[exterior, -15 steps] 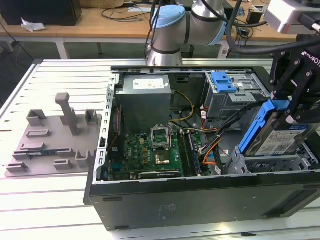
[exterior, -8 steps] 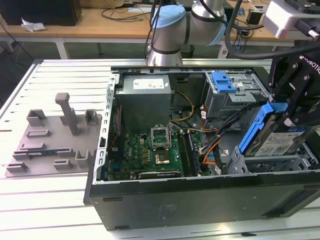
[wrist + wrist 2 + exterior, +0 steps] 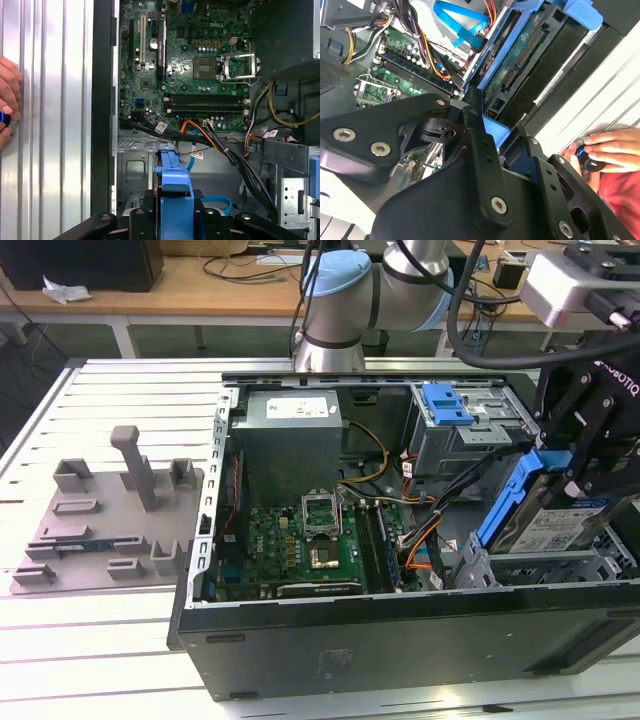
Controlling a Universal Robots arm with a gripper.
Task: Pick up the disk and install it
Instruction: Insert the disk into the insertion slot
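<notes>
An open desktop computer case (image 3: 350,660) lies on its side on a slatted metal table (image 3: 100,680), its inside facing up. The robot arm's black gripper (image 3: 582,468) is clenched on the disk (image 3: 556,520), a silver-grey hard drive with a white-and-blue label and bright blue side rails. The disk is held tilted over the metal drive cage (image 3: 480,565) at the case's near corner on the exterior view's right; whether it touches the cage cannot be told. In the second wrist view the drive's green circuit-board face shows beyond the black fingers (image 3: 481,150). The first wrist view looks along 1 blue rail. The green motherboard (image 3: 300,545) lies in the case's middle, with the grey power-supply box (image 3: 290,435) toward the far edge and a bare blue clip (image 3: 447,403) on the far drive bay. A grey plastic fixture (image 3: 110,510) rests on the table beside the case, on the exterior view's left. A person's hand (image 3: 610,145) rests on a small black-and-blue device (image 3: 587,161) on the table beside the case.
</notes>
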